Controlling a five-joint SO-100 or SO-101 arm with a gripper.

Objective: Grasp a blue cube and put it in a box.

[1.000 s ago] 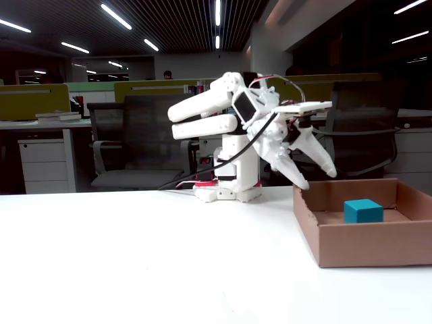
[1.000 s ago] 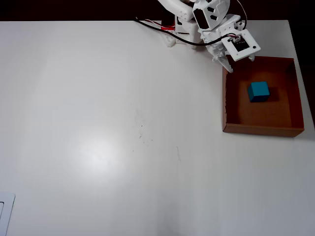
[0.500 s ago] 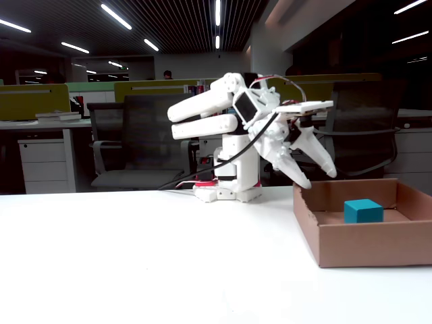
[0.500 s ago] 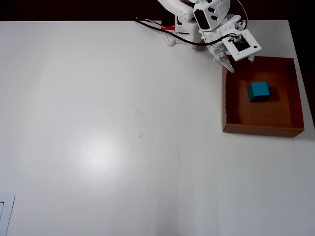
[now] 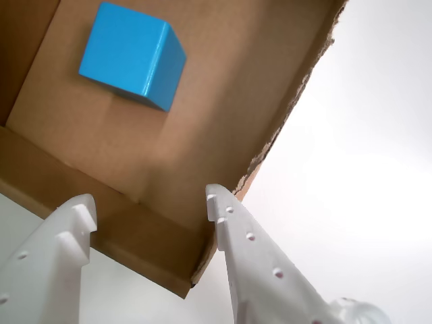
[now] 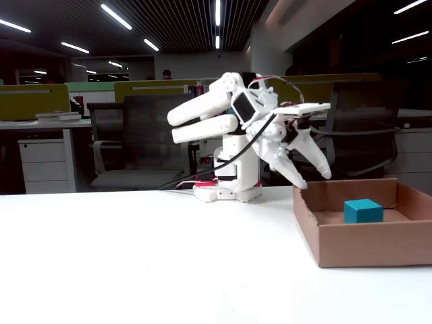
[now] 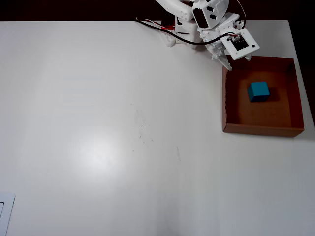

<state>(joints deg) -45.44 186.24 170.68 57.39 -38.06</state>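
Observation:
The blue cube (image 7: 258, 91) (image 6: 362, 210) (image 5: 133, 55) rests on the floor of the brown cardboard box (image 7: 295, 93) (image 6: 364, 246) (image 5: 162, 243), near its middle. My white gripper (image 6: 315, 179) (image 7: 236, 63) (image 5: 150, 202) hangs open and empty above the box's corner nearest the arm base, apart from the cube. In the wrist view its two fingers (image 5: 250, 256) frame the box's near wall and torn rim.
The arm base (image 7: 177, 34) and its cables sit at the table's far edge in the overhead view. The box lies at the right of the white table (image 7: 108, 128). A white object (image 7: 4, 211) pokes in at the lower left corner. Office chairs and desks stand behind in the fixed view.
The gripper has drawn back slightly toward the arm base. The cube and box have stayed put.

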